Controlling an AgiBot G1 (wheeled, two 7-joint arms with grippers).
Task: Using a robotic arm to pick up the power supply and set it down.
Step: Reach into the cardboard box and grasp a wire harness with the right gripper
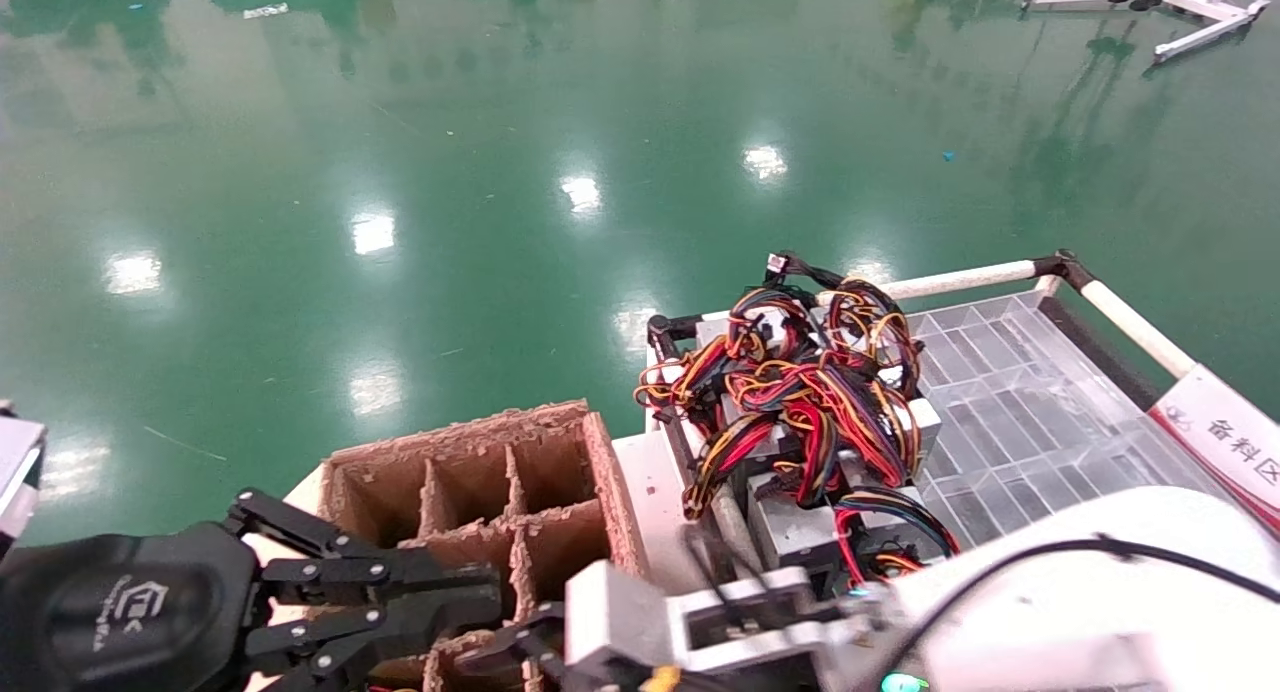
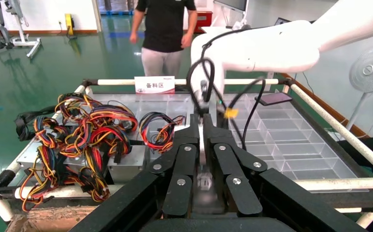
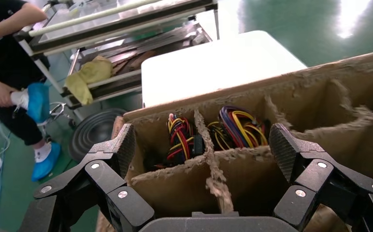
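Green floor, right gripper [image 3: 201,150] spread empty over cardboard box [image 1: 480,482], left gripper [image 2: 202,140] seemingly closed

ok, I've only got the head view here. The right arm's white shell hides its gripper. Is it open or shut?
Observer: Open. The right wrist view shows the right gripper with its fingers spread wide and nothing between them, over the brown cardboard divider box.
Operator: Anything in the cells there?
Observer: Yes, two neighbouring cells each hold a bundle of red, yellow and black wires.
Operator: Anyone near the cart?
Observer: Yes. In the left wrist view, past the shut left gripper, a person in a black shirt stands at the far side of the white-railed cart.
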